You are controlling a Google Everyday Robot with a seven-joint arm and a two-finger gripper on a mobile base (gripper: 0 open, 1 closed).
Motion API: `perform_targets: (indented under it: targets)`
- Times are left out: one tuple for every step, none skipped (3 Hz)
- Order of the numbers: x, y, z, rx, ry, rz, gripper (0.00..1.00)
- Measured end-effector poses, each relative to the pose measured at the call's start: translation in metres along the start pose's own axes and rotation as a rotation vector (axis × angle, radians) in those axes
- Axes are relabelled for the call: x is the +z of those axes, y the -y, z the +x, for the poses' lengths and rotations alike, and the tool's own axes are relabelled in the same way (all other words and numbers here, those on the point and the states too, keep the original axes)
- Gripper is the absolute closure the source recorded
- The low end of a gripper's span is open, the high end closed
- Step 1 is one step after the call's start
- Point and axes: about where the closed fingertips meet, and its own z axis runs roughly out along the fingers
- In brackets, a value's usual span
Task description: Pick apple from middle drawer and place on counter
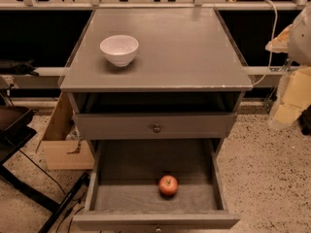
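A small red apple point(168, 185) lies on the pale floor of the open middle drawer point(116, 198), near its front and a little right of centre. The drawer is pulled out at the bottom of the grey cabinet. Above it is a closed grey drawer front with a round dark knob point(156, 128). The counter point(184, 52) is the flat grey cabinet top. My gripper point(291, 98) shows only as a pale blurred shape at the right edge, beside the cabinet at about counter height. It is well apart from the apple and nothing is visible in it.
A white bowl point(119, 49) stands on the counter's left part. A cardboard box point(60, 144) sits on the floor left of the cabinet, and a dark chair or stand point(14, 130) is at the far left. A rail point(146, 4) runs behind the cabinet. The floor is speckled.
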Motion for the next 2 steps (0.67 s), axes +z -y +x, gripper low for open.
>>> perform_targets:
  targets:
    - [0.0,0.0,0.0,0.0,0.0,0.0,0.0]
    - [0.047,-0.023,-0.001,0.042,0.093,-0.029,0.0]
